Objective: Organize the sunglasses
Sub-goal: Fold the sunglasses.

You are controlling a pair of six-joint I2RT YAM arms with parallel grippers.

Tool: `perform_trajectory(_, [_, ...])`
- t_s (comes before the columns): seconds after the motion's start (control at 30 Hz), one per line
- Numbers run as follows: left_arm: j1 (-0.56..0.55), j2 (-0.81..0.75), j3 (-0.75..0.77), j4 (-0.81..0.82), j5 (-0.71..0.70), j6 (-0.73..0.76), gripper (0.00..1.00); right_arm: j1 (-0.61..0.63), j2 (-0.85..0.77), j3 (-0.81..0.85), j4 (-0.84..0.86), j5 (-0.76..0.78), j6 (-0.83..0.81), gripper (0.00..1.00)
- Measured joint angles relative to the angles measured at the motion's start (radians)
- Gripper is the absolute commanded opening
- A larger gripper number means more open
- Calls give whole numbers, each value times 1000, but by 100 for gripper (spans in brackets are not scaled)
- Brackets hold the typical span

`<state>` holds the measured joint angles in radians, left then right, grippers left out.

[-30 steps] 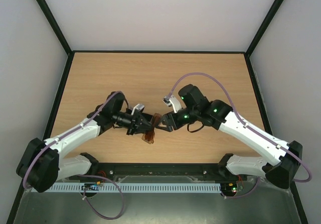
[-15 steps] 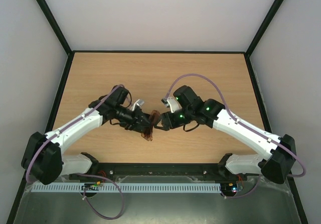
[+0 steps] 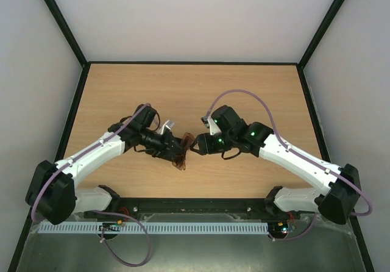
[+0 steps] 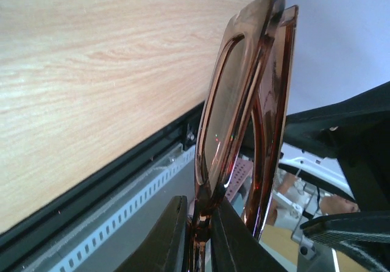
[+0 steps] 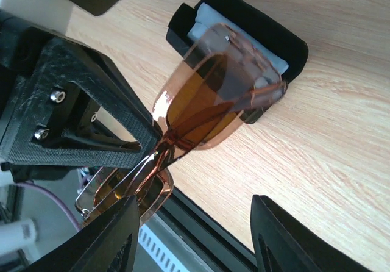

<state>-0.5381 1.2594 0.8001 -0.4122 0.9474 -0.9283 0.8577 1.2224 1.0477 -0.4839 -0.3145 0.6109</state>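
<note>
Slippage is your main worry here. The sunglasses (image 3: 181, 155) hang in the air between the 2 arms, above the table (image 3: 195, 95) near its front edge. Only the left gripper (image 4: 198, 240) has them: its fingers are clamped on the amber frame at the narrow part between the 2 lenses. That is a small, smooth hold on 1 spot, so a sideways nudge could swing the frame or pull it loose.

The right gripper (image 5: 195, 217) faces the glasses with its fingers spread wide and nothing between them. If you close it, I judge the danger is catching a lens or the thin folding arms (image 5: 116, 186) at an angle. Those arms look easy to bend, and a push against the left hold could lever the frame out. A drop from here might land beside the case rather than in it, or on the rail (image 4: 116, 223) at the table's edge.

The black case (image 5: 286, 43) lies open on the table, under and beyond the glasses in the right wrist view. It holds only pale blue material (image 5: 210, 28); whether that is lining alone or also a cloth, I cannot tell. The sunglasses are not in it. You cannot make out the case in the top view.
</note>
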Motion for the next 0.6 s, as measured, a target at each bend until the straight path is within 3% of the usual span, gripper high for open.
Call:
perform_trajectory(0.23, [0,-11,-15,130,-103,-49,2,0,-34,-65,113,-10,215,49])
perform_trajectory(0.6, [14,-43,-120,236,-133,-92,2,-61,-35,-44,139,-29,244,50])
